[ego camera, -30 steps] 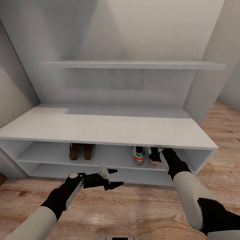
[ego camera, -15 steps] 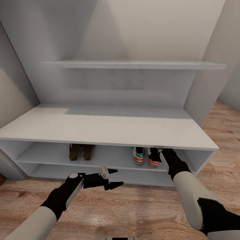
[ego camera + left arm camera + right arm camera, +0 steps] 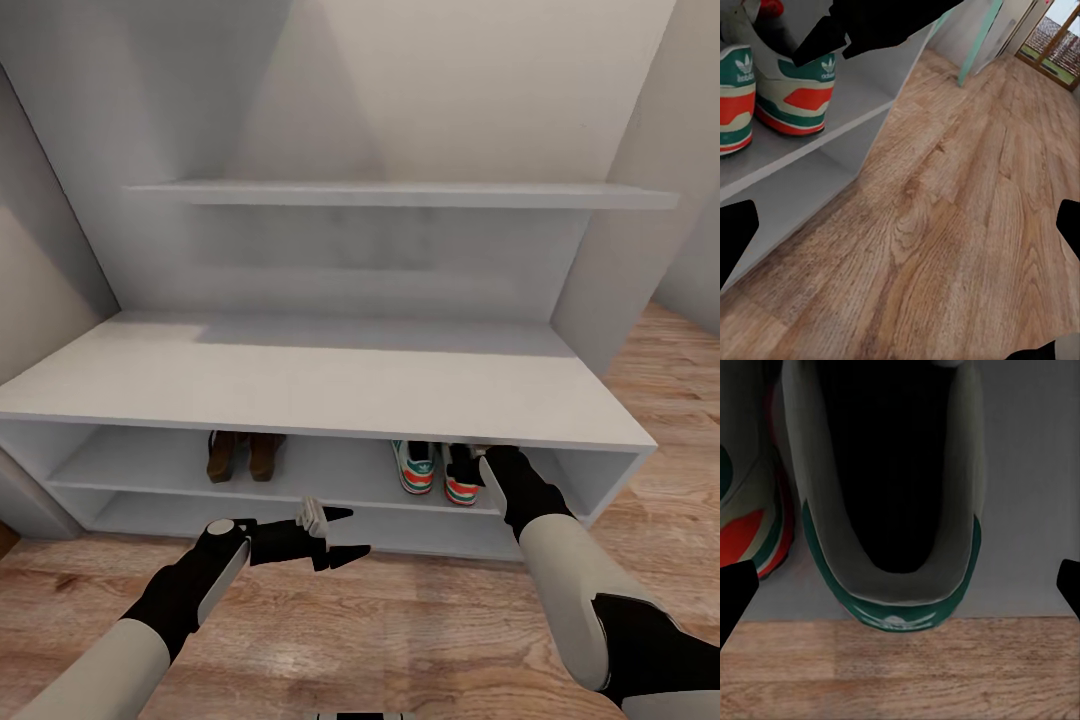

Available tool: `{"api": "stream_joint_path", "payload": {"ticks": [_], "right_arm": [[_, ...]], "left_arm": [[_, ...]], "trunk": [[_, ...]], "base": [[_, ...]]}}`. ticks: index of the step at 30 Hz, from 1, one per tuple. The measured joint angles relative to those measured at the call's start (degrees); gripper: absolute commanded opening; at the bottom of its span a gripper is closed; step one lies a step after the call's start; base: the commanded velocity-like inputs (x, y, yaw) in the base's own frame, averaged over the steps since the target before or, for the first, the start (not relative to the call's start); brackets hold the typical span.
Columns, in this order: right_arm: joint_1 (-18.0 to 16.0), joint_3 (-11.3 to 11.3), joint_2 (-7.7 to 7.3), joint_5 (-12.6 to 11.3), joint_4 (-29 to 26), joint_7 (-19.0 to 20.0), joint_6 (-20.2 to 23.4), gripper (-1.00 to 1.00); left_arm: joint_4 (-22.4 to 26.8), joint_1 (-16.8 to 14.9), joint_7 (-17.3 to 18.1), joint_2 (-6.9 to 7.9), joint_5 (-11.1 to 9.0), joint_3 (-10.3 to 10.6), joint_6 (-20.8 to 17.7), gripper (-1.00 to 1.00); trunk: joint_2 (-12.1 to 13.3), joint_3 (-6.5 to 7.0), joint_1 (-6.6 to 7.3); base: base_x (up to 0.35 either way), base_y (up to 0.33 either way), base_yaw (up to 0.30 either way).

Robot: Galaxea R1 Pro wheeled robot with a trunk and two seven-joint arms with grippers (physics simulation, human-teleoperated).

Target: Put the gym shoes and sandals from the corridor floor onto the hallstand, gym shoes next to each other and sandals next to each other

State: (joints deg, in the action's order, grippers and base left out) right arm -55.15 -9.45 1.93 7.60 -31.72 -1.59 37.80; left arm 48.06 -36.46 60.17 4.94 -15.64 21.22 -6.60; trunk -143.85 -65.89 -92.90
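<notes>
Now gym shoe (image 3: 892,495) between right jaws — shelved.

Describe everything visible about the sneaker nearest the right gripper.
The right-hand sneaker stands upright on the upper cubby shelf of the grey rack, heel toward the robot, beside its twin with a narrow gap between them. It is white with a green band round the heel, a white logo on it, and a red-orange patch. The right wrist view looks down into its dark opening, rimmed by pale lining. The right gripper hovers at its heel; whether it touches is unclear.
</notes>
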Motion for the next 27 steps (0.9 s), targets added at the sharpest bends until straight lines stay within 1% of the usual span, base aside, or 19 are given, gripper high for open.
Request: {"api": "stream_joint_path", "payload": {"ticks": [7,10,15,22,27], "right_arm": [[0.0,0.0,0.00,0.0,0.0,0.0,0.0,1.00],[0.9,-0.1,0.00,0.0,-0.2,0.0,0.0,1.00],[0.9,-0.2,0.00,0.0,-0.3,0.0,-0.1,1.00],[0.9,-0.3,-0.07,-0.1,-2.5,0.0,-0.1,1.00],[0.9,-0.4,-0.03,-0.7,-2.8,0.0,0.0,1.00]], "left_arm": [[0.0,0.0,0.0,0.00,0.0,0.0,0.0,1.00],[0.0,0.1,0.1,0.08,0.1,-0.1,0.0,1.00],[0.0,0.2,0.1,0.09,0.1,0.0,0.0,1.00],[0.0,0.4,0.1,0.04,0.1,0.0,0.0,1.00],[0.0,0.4,0.1,0.08,0.1,0.0,0.0,1.00]], "trunk": [[0.0,0.00,0.00],[0.0,0.00,0.00],[0.0,0.00,0.00],[0.0,0.00,0.00],[0.0,-0.01,-0.03]], "base": [[0.000,0.000,0.000],[0.000,0.000,0.000],[0.000,0.000,0.000],[-0.001,0.000,0.000],[-0.159,0.000,0.000]]}}
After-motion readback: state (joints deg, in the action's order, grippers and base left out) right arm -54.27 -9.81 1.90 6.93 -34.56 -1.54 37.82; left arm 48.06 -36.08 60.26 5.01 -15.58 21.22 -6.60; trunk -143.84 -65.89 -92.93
